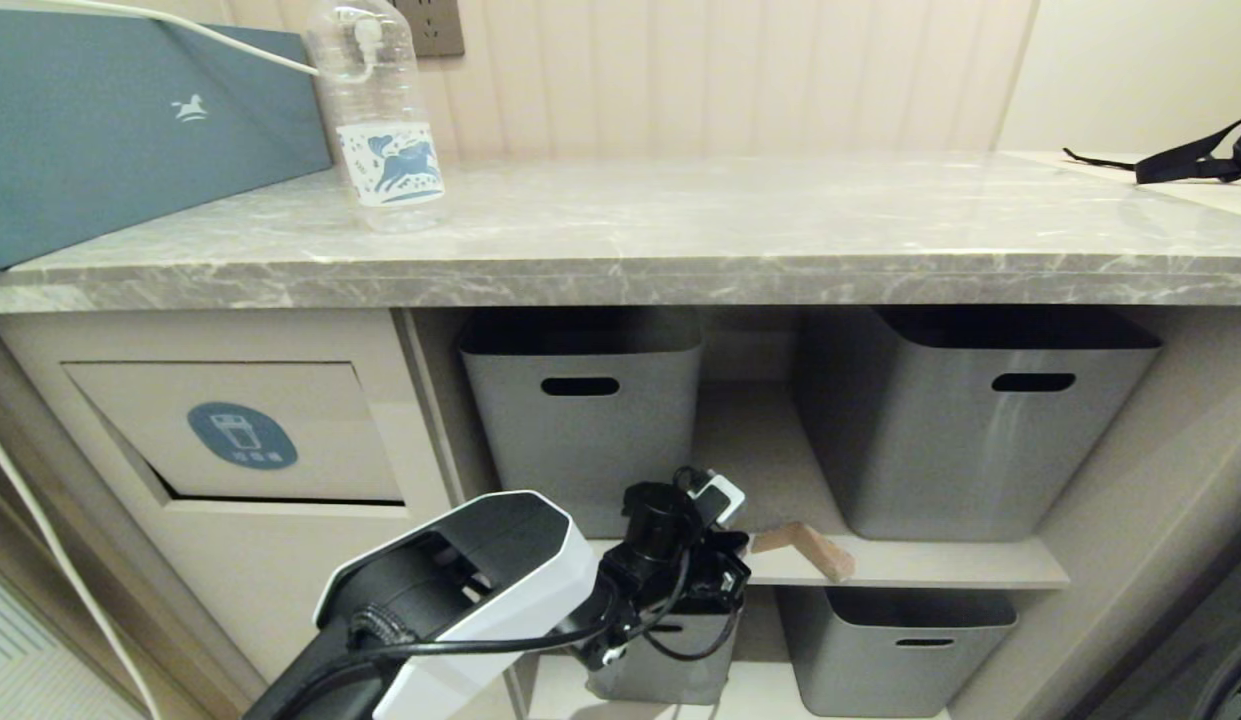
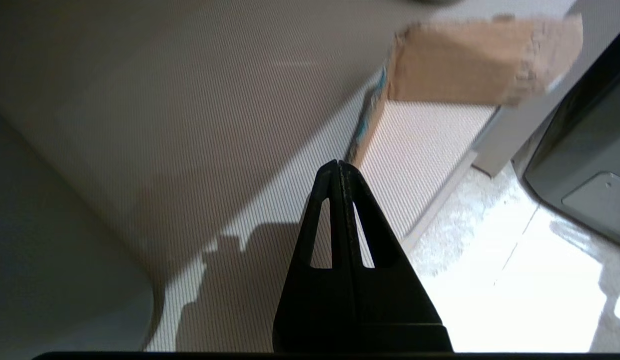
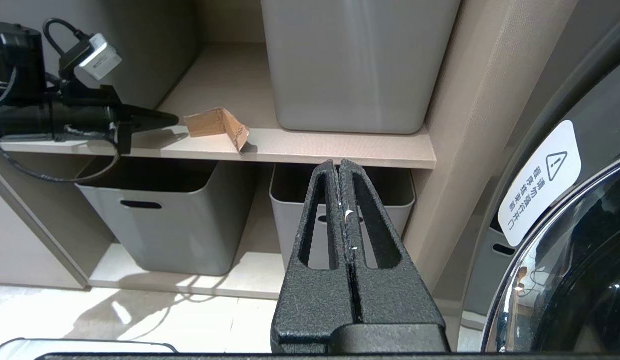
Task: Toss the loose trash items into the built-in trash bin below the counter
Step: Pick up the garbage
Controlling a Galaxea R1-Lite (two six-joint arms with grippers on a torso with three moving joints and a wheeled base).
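Left pincer [image 3: 172,120] shut beside cardboard scrap [image 3: 217,127]
Its fingers are just short of the scrap's edge on the shelf [image 3: 339,145]; right pincer [image 3: 339,167] is sitting closed, idle.

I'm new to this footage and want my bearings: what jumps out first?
The left gripper reaches along the middle shelf, shut just short of a folded tan cardboard scrap. Above, a clear water bottle stands on the grey marble counter, over the trash bin flap.
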